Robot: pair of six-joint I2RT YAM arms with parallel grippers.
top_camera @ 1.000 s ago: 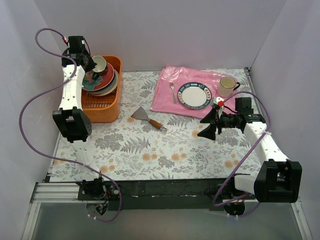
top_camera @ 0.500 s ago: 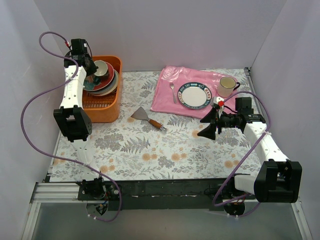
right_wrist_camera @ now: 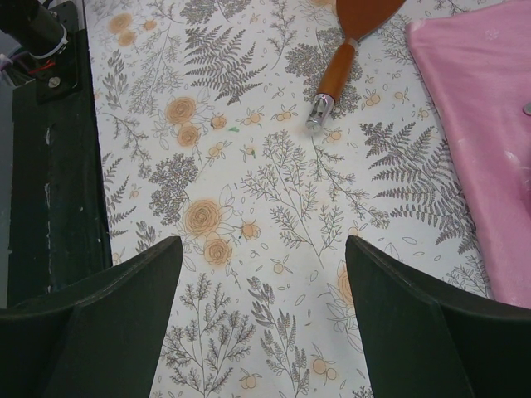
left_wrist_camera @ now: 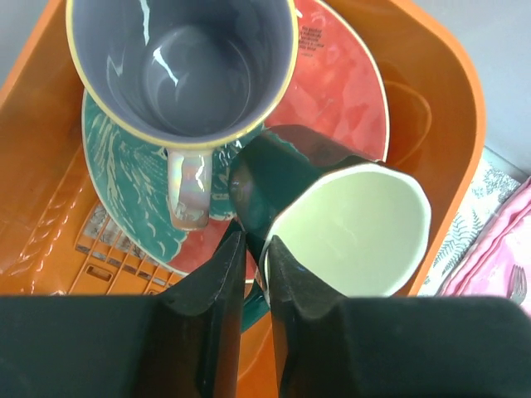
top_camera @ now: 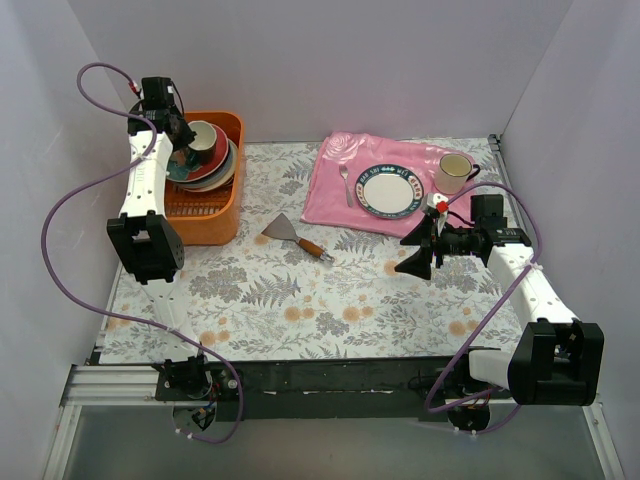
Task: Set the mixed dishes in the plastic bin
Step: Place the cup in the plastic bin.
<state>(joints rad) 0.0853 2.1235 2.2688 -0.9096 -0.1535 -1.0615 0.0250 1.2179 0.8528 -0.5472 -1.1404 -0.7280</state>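
Note:
The orange plastic bin (top_camera: 213,226) stands at the back left and holds a stack of plates (top_camera: 218,166). In the left wrist view the bin wall (left_wrist_camera: 444,79) encloses a lilac mug (left_wrist_camera: 182,66) resting on a plate (left_wrist_camera: 336,91) that is part teal, part red. My left gripper (left_wrist_camera: 253,249) is shut on the wall of a dark-green mug with a pale inside (left_wrist_camera: 348,228), inside the bin; the gripper also shows in the top view (top_camera: 180,135). My right gripper (top_camera: 415,250) is open and empty above the floral table (right_wrist_camera: 264,257).
A pink cloth (top_camera: 335,190) at the back right carries a blue-rimmed white plate (top_camera: 390,190), a fork (top_camera: 345,183) and a cream mug with a dark handle (top_camera: 455,172). A spatula with a wooden handle (top_camera: 297,237) lies mid-table, and also shows in the right wrist view (right_wrist_camera: 336,75).
My left gripper shifted slightly over the bin with the mug over the last second and is still moving. The right arm has not moved.

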